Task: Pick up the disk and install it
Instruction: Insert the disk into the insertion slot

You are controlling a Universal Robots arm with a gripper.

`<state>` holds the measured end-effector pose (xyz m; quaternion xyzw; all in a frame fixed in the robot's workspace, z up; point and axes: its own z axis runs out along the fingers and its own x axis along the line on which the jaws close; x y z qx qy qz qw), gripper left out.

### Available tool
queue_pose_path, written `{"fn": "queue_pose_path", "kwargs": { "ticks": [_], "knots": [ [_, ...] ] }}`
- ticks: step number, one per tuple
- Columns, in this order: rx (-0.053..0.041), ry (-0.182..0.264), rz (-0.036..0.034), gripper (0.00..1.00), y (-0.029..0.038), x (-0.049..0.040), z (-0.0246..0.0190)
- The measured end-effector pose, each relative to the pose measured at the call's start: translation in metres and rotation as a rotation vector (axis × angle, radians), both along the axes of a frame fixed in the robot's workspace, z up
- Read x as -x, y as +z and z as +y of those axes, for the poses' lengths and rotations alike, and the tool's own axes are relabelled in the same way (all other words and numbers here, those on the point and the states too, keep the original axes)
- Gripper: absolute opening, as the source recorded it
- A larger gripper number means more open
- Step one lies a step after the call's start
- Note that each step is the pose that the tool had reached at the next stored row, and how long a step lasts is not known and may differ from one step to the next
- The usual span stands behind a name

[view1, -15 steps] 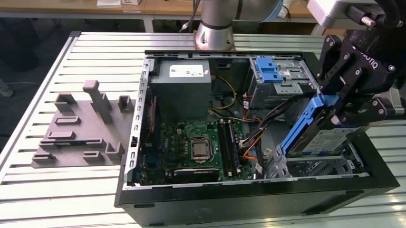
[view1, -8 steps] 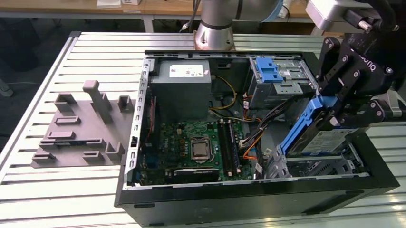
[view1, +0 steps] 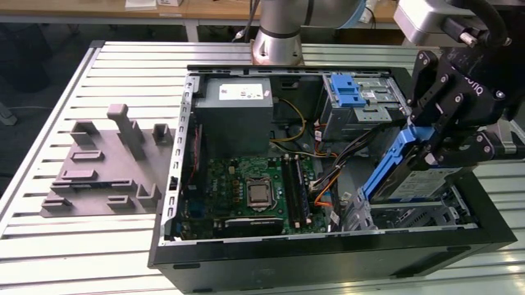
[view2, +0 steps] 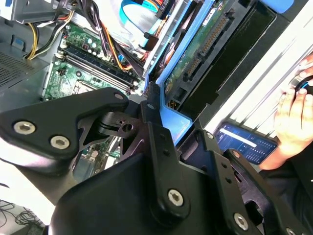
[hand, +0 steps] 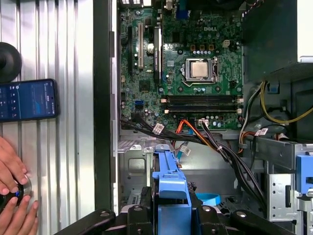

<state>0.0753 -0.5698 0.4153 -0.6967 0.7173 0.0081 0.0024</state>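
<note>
The disk [view1: 407, 185] is a silver drive with a blue rail frame. It hangs tilted, lower end down, over the metal drive bay [view1: 418, 215] at the near corner of the open computer case [view1: 328, 249] on the exterior view's right. My black gripper [view1: 439, 149] is shut on its upper part. In the second wrist view the disk's [view2: 195, 54] green circuit side and connector face the camera, just beyond the gripper [view2: 157, 113]. In the first wrist view the blue frame [hand: 169, 183] stands out from the gripper [hand: 169, 215] above the bay [hand: 134, 164].
Inside the case are the motherboard [view1: 254, 187], a grey power supply box [view1: 238, 114], a blue latch piece [view1: 348, 91] and loose cables [view1: 324, 184]. A grey fixture [view1: 102, 166] lies on the slatted table at the exterior view's left. A person's hand [hand: 12, 196] and a phone [hand: 27, 100] lie beside the case.
</note>
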Motion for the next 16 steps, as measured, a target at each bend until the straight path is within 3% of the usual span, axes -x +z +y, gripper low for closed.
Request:
{"fn": "queue_pose_path", "kwargs": {
  "ticks": [16],
  "knots": [
    [0.0,0.0,0.0,0.36,-0.0062,0.0,0.0]
  ]
}}
